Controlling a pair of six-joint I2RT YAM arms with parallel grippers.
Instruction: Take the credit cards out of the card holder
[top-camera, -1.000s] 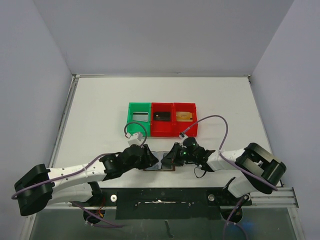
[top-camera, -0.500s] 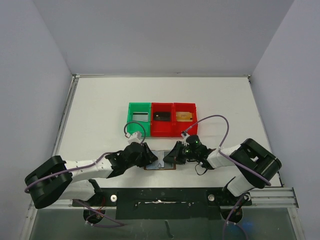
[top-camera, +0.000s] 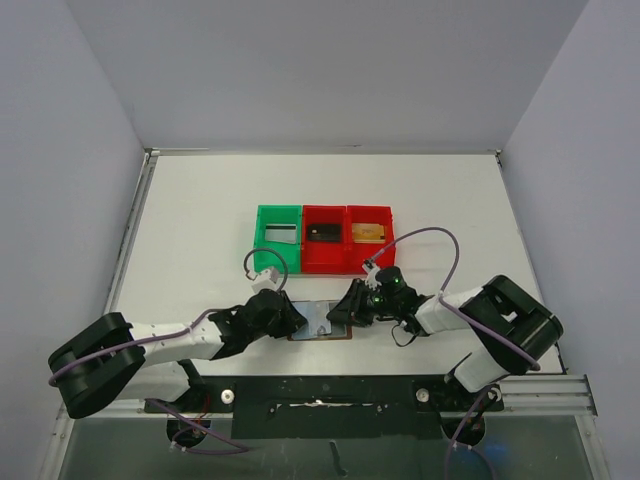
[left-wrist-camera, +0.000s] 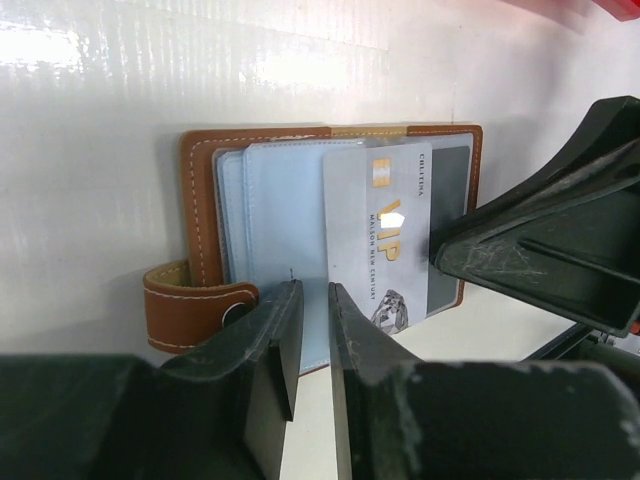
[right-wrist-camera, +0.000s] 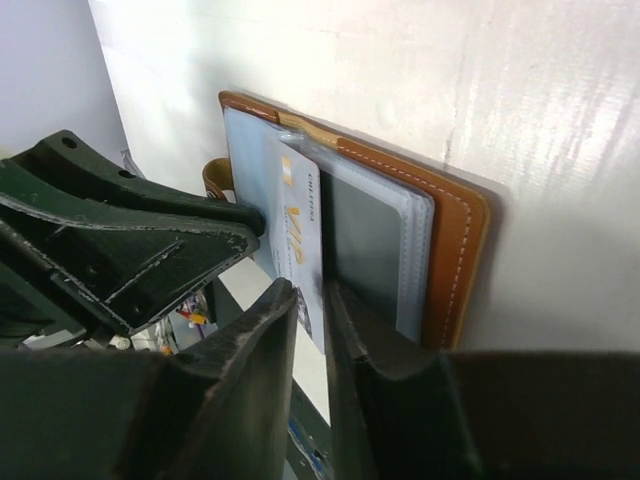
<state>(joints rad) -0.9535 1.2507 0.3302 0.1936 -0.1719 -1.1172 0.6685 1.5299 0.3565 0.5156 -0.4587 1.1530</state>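
1. The card holder (left-wrist-camera: 200, 190) is lying open and flat on the white surface (top-camera: 200, 220), close to the near edge, right between the two arms.
2. Brown leather outside, and its strap (left-wrist-camera: 190, 305) with the snap hangs loose off one side.
3. Inside there's a pale blue panel (left-wrist-camera: 280, 220). On top of it is a grey-white card (left-wrist-camera: 375, 230) with "VIP" printed on it, sticking partway out over the blue panel and not flush in its sleeve.
4. The left tool (left-wrist-camera: 310, 300) sits low over the strap side with only a thin slit between its fingers. The blue panel shows through that slit. I honestly can't tell if it's pinching anything or just hovering.
5. The right tool (right-wrist-camera: 310, 300) comes in from the opposite side, also nearly closed. The VIP card's edge runs into the narrow gap between its fingers, but clamped or loose? Can't tell from here.
6. Further back on the surface, well apart from all this, there's a row of a green bin (top-camera: 262, 250) and two red bins (top-camera: 325, 262) touching side by side, each with something small in it.
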